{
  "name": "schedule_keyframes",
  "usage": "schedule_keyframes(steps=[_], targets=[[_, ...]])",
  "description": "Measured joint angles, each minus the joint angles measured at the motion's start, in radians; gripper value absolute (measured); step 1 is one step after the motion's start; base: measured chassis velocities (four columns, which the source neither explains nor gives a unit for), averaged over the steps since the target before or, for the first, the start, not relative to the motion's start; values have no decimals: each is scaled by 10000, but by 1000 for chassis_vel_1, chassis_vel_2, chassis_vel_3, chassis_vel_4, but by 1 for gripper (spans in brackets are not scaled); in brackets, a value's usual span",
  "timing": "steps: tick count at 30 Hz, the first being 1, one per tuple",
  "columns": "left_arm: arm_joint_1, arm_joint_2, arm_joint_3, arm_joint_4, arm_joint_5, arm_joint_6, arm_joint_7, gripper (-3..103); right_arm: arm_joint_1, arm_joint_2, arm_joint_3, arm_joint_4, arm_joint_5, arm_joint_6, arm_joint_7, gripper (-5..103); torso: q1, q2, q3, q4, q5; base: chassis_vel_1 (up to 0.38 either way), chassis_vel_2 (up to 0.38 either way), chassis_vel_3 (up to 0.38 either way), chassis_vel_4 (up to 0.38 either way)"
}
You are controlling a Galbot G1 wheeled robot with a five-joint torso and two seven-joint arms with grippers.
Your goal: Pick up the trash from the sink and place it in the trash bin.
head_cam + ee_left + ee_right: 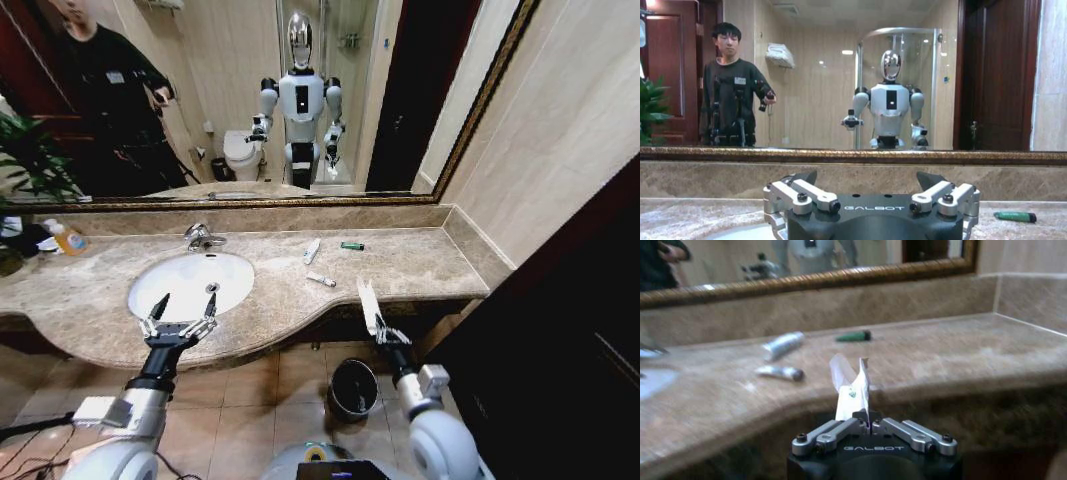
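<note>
Marble worktop (pixel 420 265) under a gilt-framed mirror (pixel 230 100); left gripper (pixel 178 325), jaws released, over the sink (pixel 190 283); right gripper (pixel 383 334) clenches a white wrapper (pixel 368 303), trash bin (pixel 354 388) at 6 o'clock.

**A bathroom with a sink and a big mirror**

This is a bathroom. A white oval sink (pixel 190 283) with a shiny metal tap (pixel 200 237) sits in a long beige marble counter (pixel 420 265). A wide mirror with a gold frame (pixel 300 201) hangs above it. In the mirror you can see a white toilet (pixel 241 153) and a glass shower (pixel 900 85). The floor has brown tiles (pixel 290 385), and a small round dark bin (pixel 353 388) stands on them
</note>
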Motion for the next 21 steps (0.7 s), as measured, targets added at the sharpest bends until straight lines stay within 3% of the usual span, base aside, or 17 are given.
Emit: schedule_keyframes(steps=[6, 10, 21], targets=[[0, 0, -1, 0, 0, 0, 0, 100, -120, 396, -55, -768, -395, 221, -45, 0, 0, -1, 0, 0, -1, 0, 0, 0, 0], [0, -1, 0, 0, 0, 0, 0, 100, 30, 982, -89, -1878, -893, 583, -468, 0, 0, -1, 1, 0, -1, 0, 0, 0, 0], [0, 0, 0, 0, 1, 0, 0, 100, 1037, 954, -76, -4289, -517, 1010, -455, 0, 1, -1, 1, 1, -1, 0, 0, 0, 0]])
